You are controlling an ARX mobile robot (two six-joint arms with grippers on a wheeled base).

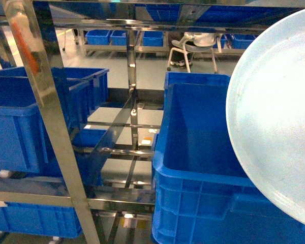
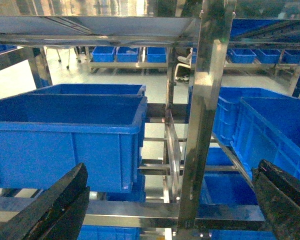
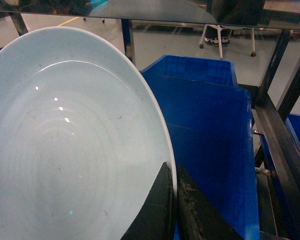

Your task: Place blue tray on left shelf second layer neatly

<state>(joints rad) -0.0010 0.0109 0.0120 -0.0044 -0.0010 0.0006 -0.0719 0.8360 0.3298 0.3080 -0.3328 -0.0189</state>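
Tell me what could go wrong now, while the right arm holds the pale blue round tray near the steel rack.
1. The right gripper pinches only the rim of the pale blue round plastic tray; such a wide dish may tilt or slip out.
2. The tray hangs over the deep dark-blue plastic crate, right of the shiny steel rack upright; moving left, its edge may strike either.

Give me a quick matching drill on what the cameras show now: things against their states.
1 blue tray
2 left pincer
3 right pincer
4 blue crate under the tray

a open, holding nothing
b empty inside
c shut on the tray rim
d held up, tilted, beside the crate

Pairs: 1-d, 2-a, 3-c, 4-b
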